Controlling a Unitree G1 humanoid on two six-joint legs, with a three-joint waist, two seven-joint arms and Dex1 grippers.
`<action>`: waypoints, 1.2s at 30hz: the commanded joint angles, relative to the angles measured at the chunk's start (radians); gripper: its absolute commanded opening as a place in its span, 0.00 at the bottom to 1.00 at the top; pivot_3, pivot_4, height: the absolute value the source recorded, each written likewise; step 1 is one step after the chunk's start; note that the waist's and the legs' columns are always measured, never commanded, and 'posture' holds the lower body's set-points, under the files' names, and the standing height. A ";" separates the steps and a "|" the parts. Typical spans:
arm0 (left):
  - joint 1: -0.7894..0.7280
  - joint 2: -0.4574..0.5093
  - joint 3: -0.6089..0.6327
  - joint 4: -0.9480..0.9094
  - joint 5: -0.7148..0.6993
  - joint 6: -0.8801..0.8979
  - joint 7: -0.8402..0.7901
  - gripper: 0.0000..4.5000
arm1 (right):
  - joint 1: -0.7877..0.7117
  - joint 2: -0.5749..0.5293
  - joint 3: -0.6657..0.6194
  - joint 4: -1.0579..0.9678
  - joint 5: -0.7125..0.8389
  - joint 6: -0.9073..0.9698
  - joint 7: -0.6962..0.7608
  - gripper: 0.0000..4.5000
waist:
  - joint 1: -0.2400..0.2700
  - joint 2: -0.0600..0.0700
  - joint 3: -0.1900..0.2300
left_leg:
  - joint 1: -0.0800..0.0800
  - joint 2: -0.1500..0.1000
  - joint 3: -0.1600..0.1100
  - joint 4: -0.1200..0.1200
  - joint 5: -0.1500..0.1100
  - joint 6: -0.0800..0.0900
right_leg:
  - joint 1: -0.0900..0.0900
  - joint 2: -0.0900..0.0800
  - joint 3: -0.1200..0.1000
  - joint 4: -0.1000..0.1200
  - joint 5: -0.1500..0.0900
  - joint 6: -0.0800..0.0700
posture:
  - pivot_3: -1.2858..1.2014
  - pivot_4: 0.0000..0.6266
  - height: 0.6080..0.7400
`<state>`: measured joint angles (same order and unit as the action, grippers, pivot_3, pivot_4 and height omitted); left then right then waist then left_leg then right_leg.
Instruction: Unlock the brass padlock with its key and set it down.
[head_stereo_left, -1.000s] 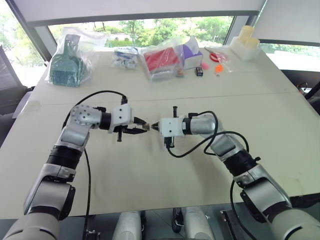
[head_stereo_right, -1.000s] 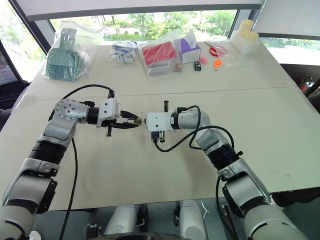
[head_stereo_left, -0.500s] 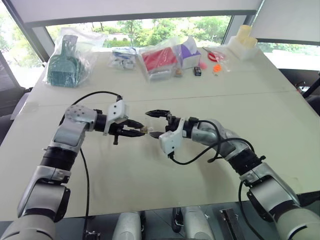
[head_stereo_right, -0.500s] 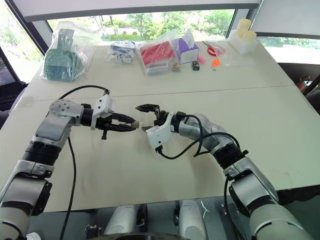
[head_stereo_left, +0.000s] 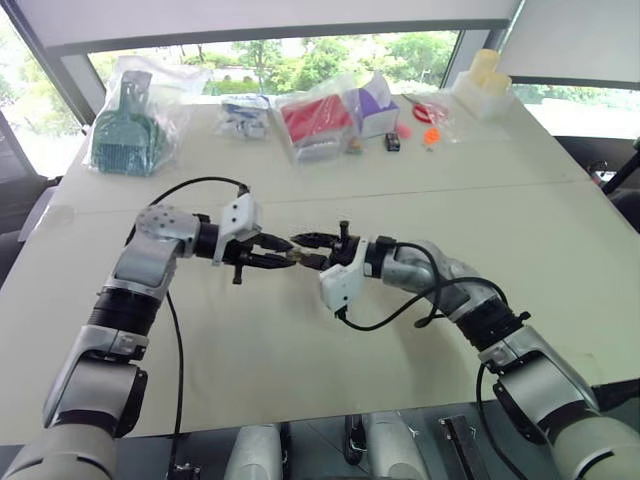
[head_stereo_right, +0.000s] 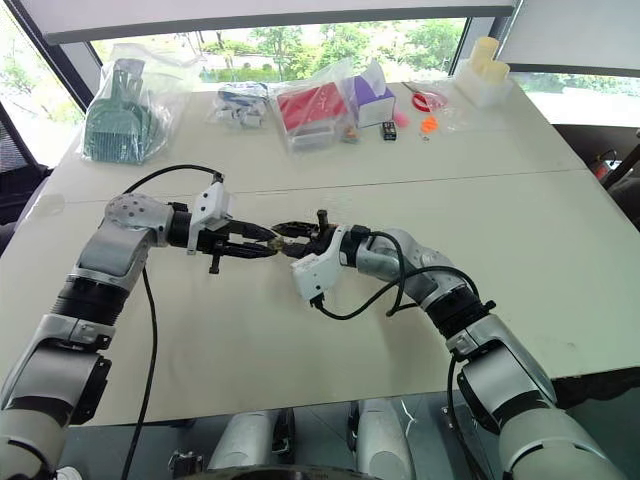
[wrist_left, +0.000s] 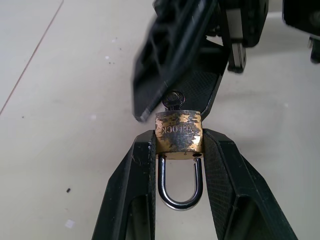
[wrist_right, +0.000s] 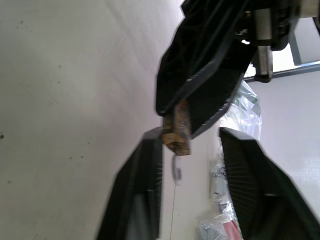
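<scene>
The brass padlock (wrist_left: 178, 131) hangs above the table, pinched by its body in my left gripper (wrist_left: 179, 141), with the silvery shackle (wrist_left: 180, 187) pointing back toward that wrist. The key (wrist_left: 173, 98) sticks out of the lock's far end. My right gripper (wrist_right: 190, 135) meets the left one nose to nose over the middle of the table (head_stereo_left: 300, 340). Its fingers (wrist_right: 142, 185) straddle the key (wrist_right: 176, 169) with a gap still between them. One right finger is blurred in the left wrist view.
Along the table's far edge lie a bagged green item (head_stereo_left: 125, 125), a bagged red item (head_stereo_left: 320, 118), a purple box (head_stereo_left: 380, 100), small dark and orange trinkets (head_stereo_left: 398, 142), red scissors (head_stereo_left: 428, 108) and a white container (head_stereo_left: 485, 85).
The right gripper was shut at the padlock's end, then drew back, rolled and opened wide. Now it has narrowed around the key. The left gripper has kept the padlock in place.
</scene>
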<state>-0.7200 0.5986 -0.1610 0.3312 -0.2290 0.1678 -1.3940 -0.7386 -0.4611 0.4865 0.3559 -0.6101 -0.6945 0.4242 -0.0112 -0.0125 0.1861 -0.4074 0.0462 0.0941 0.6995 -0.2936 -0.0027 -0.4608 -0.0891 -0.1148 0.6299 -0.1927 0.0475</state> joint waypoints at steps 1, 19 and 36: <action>-0.009 -0.002 0.003 -0.032 -0.013 0.013 -0.007 0.17 | -0.020 0.013 -0.017 -0.036 0.012 -0.025 -0.022 0.02 | -0.001 0.000 0.000 | 0.000 0.000 0.000 0.000 0.000 0.000 | 0.000 0.000 0.000 0.000 0.000 0.000 | 0.52 0.24 1.00; -0.013 -0.004 0.077 -0.057 -0.067 0.137 0.070 0.93 | -0.007 0.008 -0.023 -0.036 0.012 -0.012 -0.007 0.00 | -0.001 0.000 0.000 | 0.000 0.000 0.000 0.000 0.000 0.000 | 0.000 0.000 0.000 0.000 0.000 0.000 | 0.52 0.24 1.00; 0.129 0.073 0.203 -0.310 -0.248 0.387 0.162 0.12 | 0.003 -0.020 -0.033 -0.018 0.046 0.002 0.002 0.00 | -0.001 0.000 0.000 | 0.001 0.000 0.000 0.000 0.001 -0.002 | 0.000 0.000 0.001 0.000 0.000 0.000 | 0.52 0.24 1.00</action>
<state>-0.5898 0.6679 0.0466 0.0625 -0.4624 0.5618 -1.2349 -0.7317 -0.4821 0.4835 0.3560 -0.5943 -0.6888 0.4290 -0.0125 -0.0125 0.1861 -0.4067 0.0465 0.0942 0.6995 -0.2910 -0.0072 -0.4604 -0.0892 -0.1138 0.6300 -0.1927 0.0475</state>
